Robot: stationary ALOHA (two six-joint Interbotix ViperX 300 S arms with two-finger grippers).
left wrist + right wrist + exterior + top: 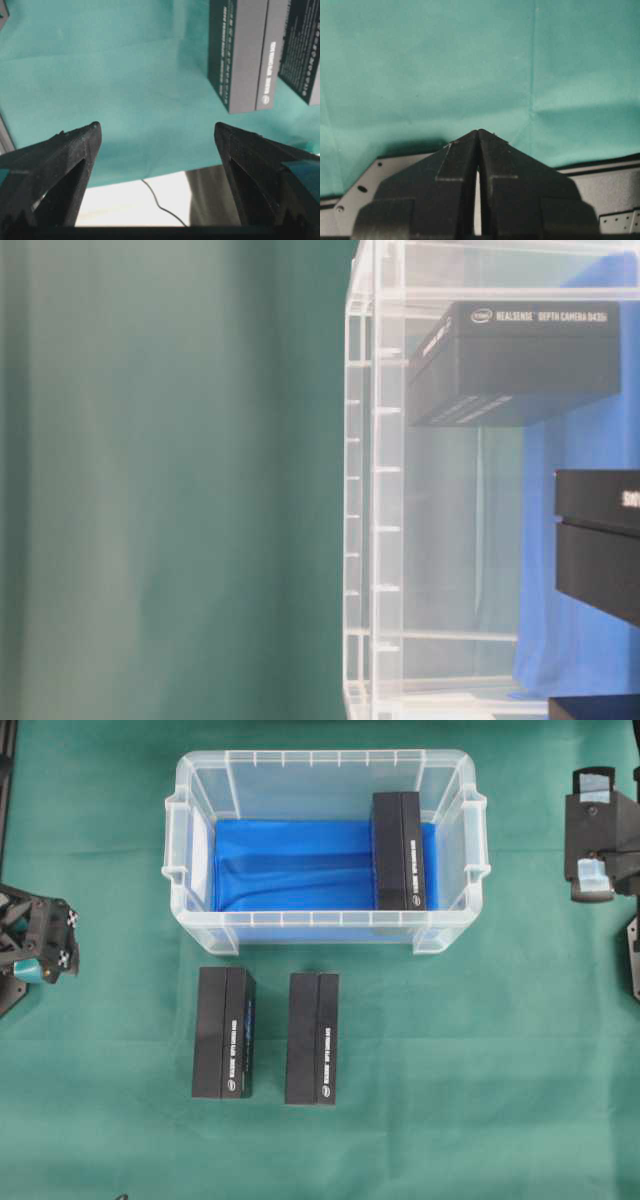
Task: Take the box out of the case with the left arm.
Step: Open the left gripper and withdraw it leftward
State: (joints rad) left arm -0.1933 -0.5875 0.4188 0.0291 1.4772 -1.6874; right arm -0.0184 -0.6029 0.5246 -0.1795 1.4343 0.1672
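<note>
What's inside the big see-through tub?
One black box stands at the right end of the tub, on a blue lining. The rest of the lining looks bare. Whatever might lie under the box is hidden.

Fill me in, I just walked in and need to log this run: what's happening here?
Nothing is being held right now. One black box remains inside the clear case, against its right end; two more boxes lie on the green cloth in front. The left gripper sits at the table's left edge, jaws wide open and empty. The right gripper is parked, jaws closed.
</note>
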